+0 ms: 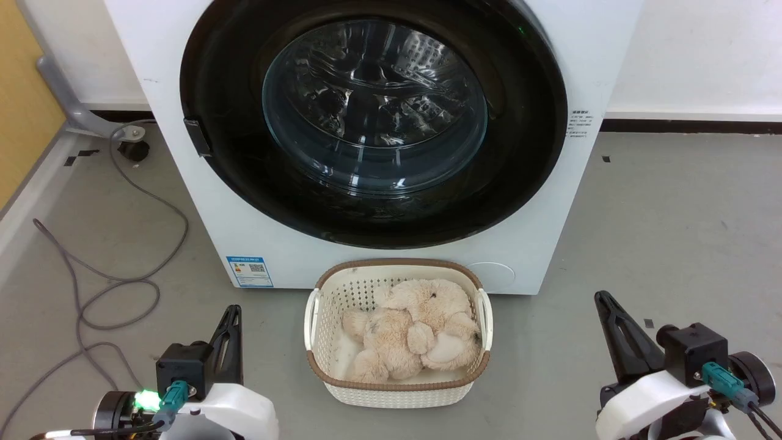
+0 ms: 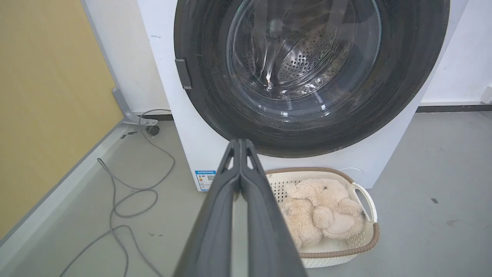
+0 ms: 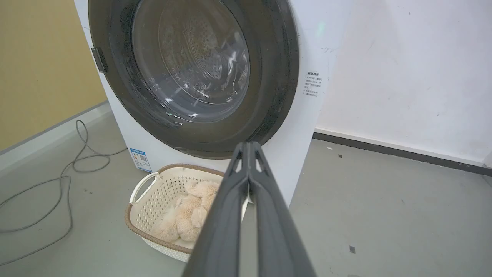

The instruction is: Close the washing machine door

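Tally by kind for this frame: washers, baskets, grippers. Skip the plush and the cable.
washing machine: 1
basket: 1
gripper: 2 (left gripper, right gripper)
Total: 4

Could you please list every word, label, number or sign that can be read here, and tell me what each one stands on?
Nothing here can be read letter for letter.
The blue sticker, low on the washing machine front: a QR code and small print, too small to read.
The black print block, right of the washing machine door: too small to read.
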Robot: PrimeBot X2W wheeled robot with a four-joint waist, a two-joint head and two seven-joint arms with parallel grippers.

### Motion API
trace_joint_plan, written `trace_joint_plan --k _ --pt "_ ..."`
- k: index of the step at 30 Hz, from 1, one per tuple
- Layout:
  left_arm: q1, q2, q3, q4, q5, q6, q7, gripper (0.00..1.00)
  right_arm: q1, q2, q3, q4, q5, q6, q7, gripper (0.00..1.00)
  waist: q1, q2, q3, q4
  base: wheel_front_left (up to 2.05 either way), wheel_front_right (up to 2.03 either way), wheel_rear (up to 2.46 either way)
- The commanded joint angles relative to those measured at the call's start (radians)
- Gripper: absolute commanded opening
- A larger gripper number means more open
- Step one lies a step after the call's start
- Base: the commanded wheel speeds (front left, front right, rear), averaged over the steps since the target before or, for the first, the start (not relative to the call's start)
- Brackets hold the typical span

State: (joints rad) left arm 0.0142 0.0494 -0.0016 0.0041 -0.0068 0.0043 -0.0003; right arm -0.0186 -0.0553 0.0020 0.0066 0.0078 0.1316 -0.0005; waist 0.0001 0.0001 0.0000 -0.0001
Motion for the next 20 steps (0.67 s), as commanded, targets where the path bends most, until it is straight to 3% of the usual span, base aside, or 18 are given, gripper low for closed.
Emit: trace_joint_plan --k 1,20 --pt "-0.014 0.001 0.002 -0.004 0.007 -0.004 0.0 0.0 0.019 0.005 -0.002 -0.007 -0.008 -0.001 0.0 0.0 -0.0001 -0.0001 0.0 0.0 0.0 0.0 0.0" --pt "-0.014 0.001 0.002 -0.004 0.007 -0.004 0.0 0.0 0.019 0.005 -0.002 -0.007 -0.008 -0.001 0.0 0.0 -0.0001 -0.0001 0.0 0.0 0.0 0.0 0.0"
